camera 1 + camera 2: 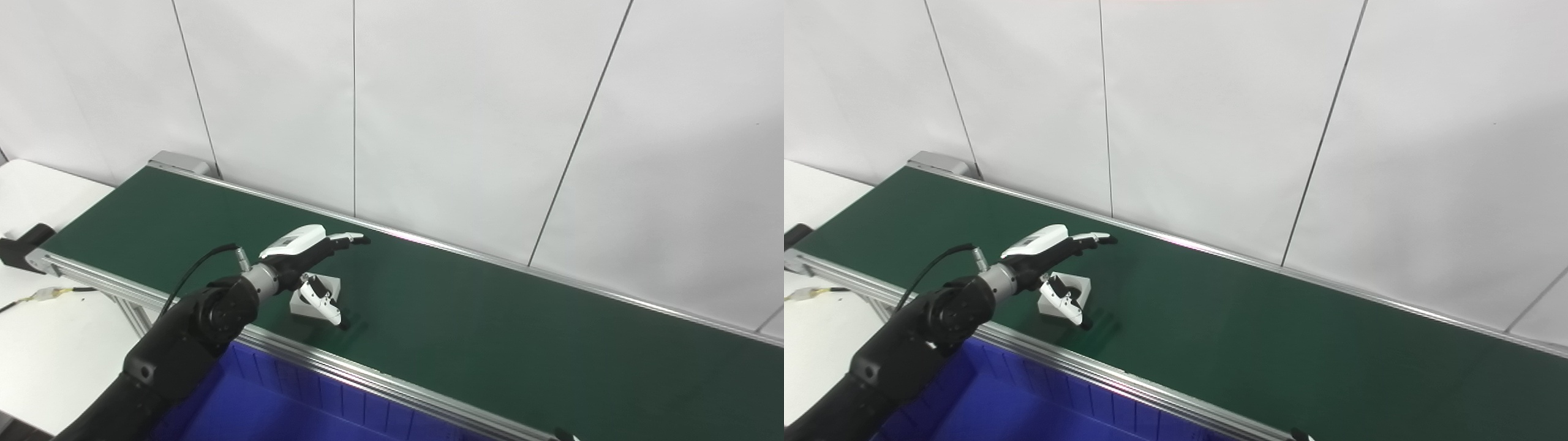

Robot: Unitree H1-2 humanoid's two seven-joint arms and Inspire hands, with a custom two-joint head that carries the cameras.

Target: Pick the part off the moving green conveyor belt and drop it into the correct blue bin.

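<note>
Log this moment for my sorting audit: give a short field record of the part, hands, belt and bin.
part: small white block on the green belt, near its front rail
left hand: open, over the part, fingers spread, not gripping
right hand: barely visible at bottom edge, state unclear
blue bin: below the front rail, contents not visible

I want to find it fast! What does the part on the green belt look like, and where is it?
Look at the long green conveyor belt in front of the white wall. Near its left end, close to the front rail above the blue bin, sits a small white blocky part under the left hand, whose fingers are spread apart. It is the only object lying on the belt.
</note>
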